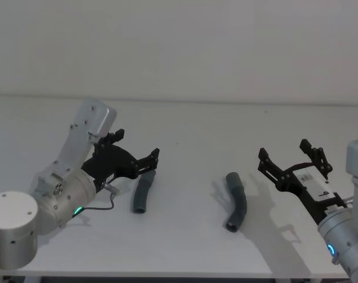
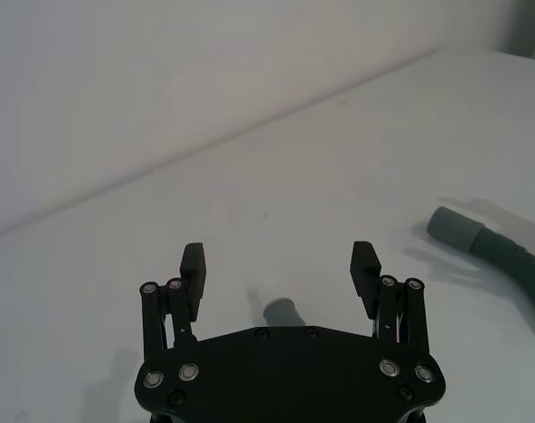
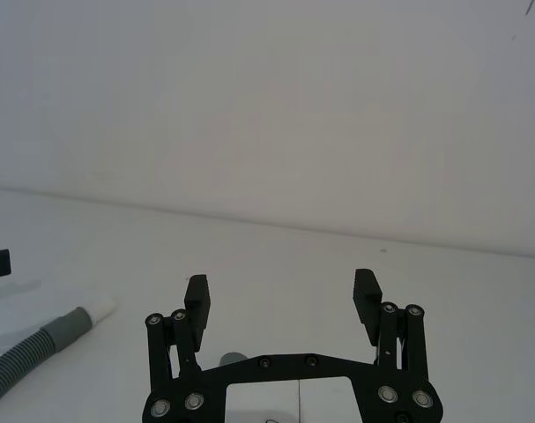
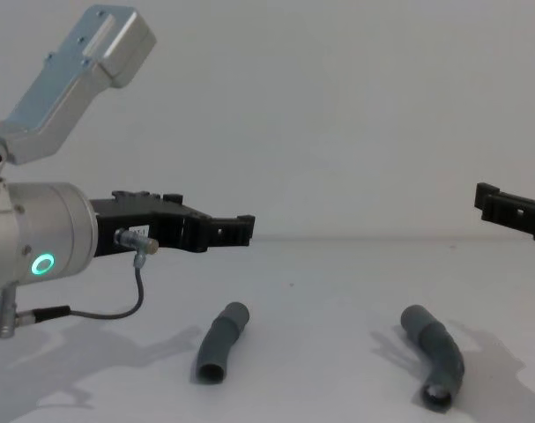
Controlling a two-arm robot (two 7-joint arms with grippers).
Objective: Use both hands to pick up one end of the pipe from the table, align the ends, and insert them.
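Note:
Two dark grey pipe pieces lie apart on the table (image 1: 184,127). The left piece (image 1: 142,194) (image 4: 221,344) has a grey cuff (image 3: 98,309) at its far end. The right piece (image 1: 236,201) (image 4: 436,352) is bent at the middle; a grey cuff and ribbed body (image 2: 501,257), likely this piece, also appear in the left wrist view. My left gripper (image 1: 136,145) (image 2: 278,257) (image 4: 236,231) hovers open above the left piece's far end, holding nothing. My right gripper (image 1: 283,150) (image 3: 280,289) (image 4: 498,204) hangs open and holding nothing, to the right of the right piece.
A plain white wall (image 1: 179,47) stands behind the table. A thin grey cable (image 1: 102,203) loops from the left arm down toward the table beside the left piece. Bare tabletop lies between the two pieces.

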